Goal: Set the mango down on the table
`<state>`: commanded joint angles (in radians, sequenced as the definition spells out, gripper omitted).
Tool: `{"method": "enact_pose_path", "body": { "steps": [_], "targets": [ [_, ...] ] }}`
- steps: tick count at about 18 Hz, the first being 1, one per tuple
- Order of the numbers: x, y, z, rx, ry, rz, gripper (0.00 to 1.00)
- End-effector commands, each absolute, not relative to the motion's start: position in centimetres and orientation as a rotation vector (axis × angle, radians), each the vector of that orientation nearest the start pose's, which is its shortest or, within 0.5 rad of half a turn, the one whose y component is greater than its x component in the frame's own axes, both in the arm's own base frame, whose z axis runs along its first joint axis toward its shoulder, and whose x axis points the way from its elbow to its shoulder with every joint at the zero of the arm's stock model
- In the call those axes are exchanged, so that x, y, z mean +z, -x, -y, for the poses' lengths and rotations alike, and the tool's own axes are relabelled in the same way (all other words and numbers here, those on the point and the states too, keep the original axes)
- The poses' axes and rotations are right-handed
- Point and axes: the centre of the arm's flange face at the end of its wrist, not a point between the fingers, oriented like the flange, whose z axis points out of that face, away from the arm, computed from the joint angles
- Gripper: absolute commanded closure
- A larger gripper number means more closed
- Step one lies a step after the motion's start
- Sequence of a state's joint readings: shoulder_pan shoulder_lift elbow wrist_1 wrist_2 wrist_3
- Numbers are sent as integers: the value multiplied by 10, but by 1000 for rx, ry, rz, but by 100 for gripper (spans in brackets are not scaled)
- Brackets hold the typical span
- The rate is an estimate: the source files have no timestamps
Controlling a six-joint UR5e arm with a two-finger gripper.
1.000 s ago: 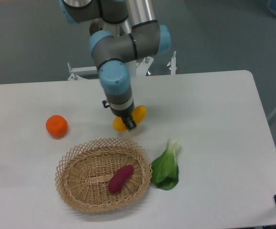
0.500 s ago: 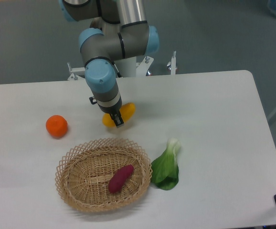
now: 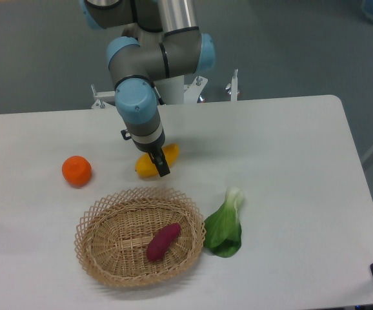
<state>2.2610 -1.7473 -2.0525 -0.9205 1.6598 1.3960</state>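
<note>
One mango (image 3: 146, 166), one orange (image 3: 77, 170), one basket (image 3: 102, 219).

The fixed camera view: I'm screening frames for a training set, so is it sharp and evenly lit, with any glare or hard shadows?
Fixed camera view: soft overall, mild blur on the arm; lighting even and diffuse; only faint shadows under the mango, gripper and basket; no strong glare on the white table; top right corner is not overexposed.
</note>
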Motion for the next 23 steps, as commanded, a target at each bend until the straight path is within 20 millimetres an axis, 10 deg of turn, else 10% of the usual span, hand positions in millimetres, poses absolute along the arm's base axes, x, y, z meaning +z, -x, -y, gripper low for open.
{"method": "enact_pose_path", "body": {
  "steps": [23],
  "targets": [
    [303, 455, -440, 267, 2985, -767, 0]
  ]
}}
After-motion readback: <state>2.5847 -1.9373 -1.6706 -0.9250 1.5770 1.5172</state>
